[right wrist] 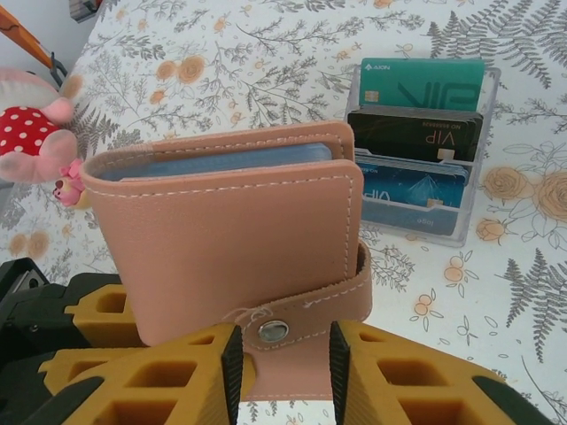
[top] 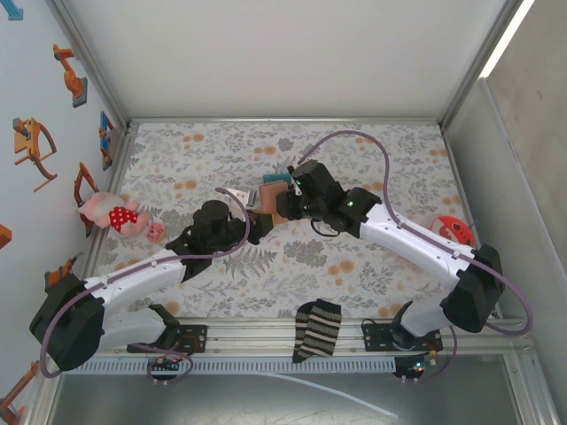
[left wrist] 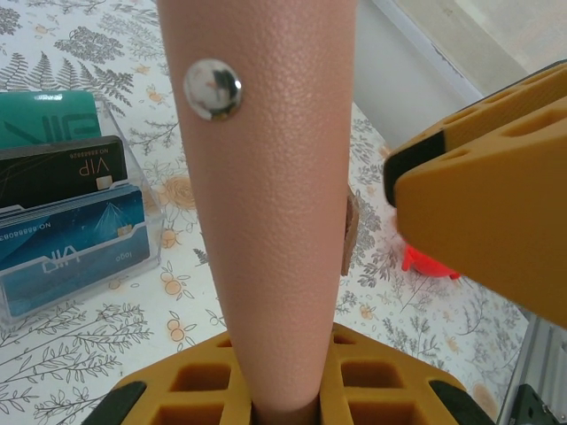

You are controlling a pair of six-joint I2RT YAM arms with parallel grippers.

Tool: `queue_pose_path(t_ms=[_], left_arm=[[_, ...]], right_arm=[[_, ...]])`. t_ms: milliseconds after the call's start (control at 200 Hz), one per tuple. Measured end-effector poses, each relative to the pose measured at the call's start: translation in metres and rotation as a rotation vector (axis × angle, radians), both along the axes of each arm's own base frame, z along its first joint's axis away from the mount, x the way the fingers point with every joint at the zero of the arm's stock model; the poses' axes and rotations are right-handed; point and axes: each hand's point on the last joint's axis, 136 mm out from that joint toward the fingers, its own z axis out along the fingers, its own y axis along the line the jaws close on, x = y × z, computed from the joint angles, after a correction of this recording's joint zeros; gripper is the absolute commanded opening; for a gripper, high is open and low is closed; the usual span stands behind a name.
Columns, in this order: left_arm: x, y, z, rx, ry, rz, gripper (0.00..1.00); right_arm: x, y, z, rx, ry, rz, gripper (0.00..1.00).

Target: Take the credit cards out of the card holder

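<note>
The tan card holder (top: pixel 268 197) is held upright above the middle of the mat, closed, its tab (right wrist: pixel 306 310) snapped down. My left gripper (top: pixel 255 223) is shut on its lower edge; in the left wrist view the leather (left wrist: pixel 266 221) rises from between the jaws (left wrist: pixel 288 394). My right gripper (top: pixel 285 202) has come in from the right. Its jaws (right wrist: pixel 283 359) stand on either side of the tab's end, very close to it. A light-blue strip (right wrist: pixel 221 165) shows in the holder's top slot. The credit cards are hidden inside.
A clear stand (top: pixel 276 177) (right wrist: pixel 416 159) (left wrist: pixel 62 212) with teal, black and blue cards sits just behind the holder. A pink plush toy (top: pixel 115 215) (right wrist: pixel 31 124) lies at the left wall. A red object (top: pixel 452 228) lies at the right, and a striped sock (top: pixel 317 329) at the front rail.
</note>
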Motion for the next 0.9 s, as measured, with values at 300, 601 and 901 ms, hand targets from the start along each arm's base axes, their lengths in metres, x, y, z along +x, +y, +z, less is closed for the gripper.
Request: queue_pose_path(t_ms=[300,601,901], left_arm=[[0.0,-0.001,0.002,-0.004,-0.003,-0.003,0.0],[-0.001,-0.004,-0.001,-0.004,0.005,-0.019,0.0],[0.0,-0.003,-0.001,-0.003,0.004,-0.014,0.0]], right_arm=[[0.0,0.006,-0.006,0.006,0.028,0.009,0.29],[0.002,0.011,-0.005,0.015,0.026,0.014,0.31],[0.004,0.012,-0.007,0.011,0.028,0.012,0.33]])
